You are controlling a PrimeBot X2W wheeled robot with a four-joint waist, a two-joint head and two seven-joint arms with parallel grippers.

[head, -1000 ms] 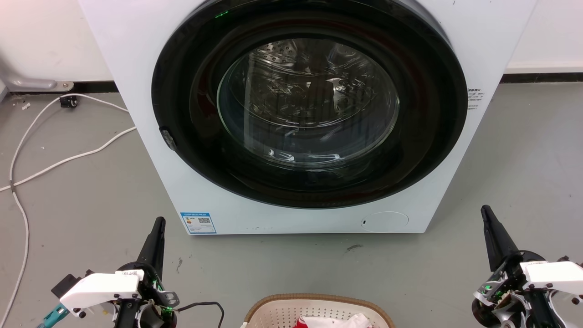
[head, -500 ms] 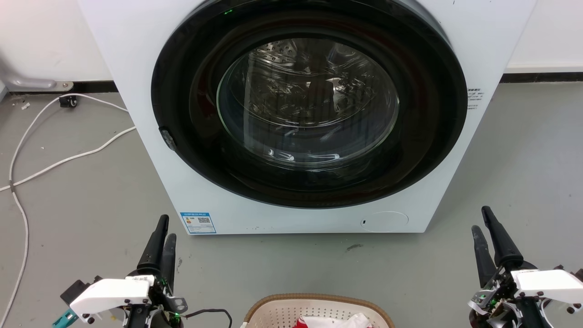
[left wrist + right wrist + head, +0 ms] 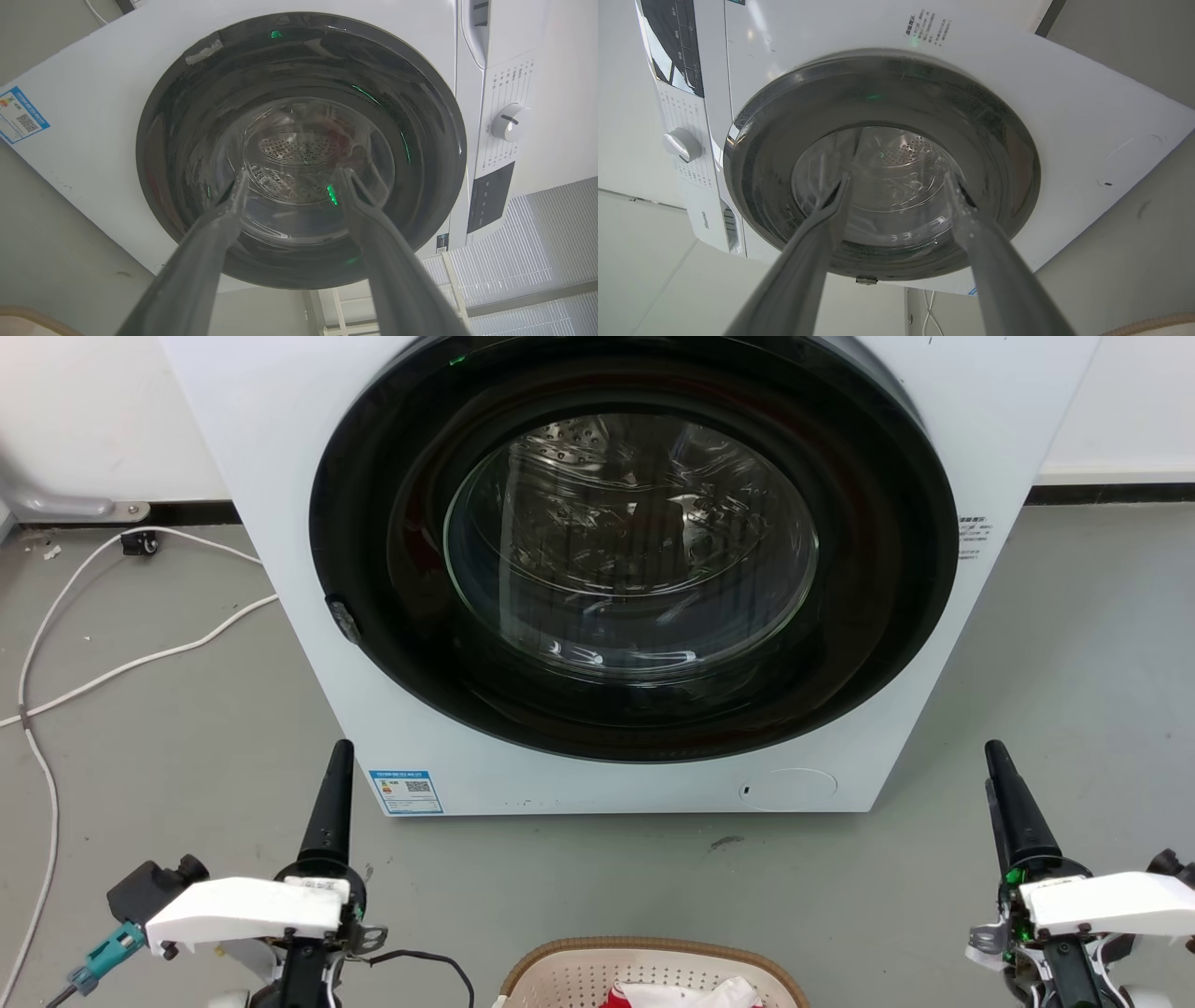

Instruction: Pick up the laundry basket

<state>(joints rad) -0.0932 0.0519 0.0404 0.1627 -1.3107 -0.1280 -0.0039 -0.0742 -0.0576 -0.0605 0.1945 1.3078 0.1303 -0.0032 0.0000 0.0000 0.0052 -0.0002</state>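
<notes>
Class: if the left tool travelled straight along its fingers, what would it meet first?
Probably the round dark glass door of the white washing machine, centred between the left tool's fingers; depth unclear.

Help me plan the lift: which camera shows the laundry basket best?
The head view: the laundry basket sits at its bottom edge, far rim and perforated inside visible, with red and white cloth in it, though cut off. Each wrist view catches a tan sliver of rim in a bottom corner.
</notes>
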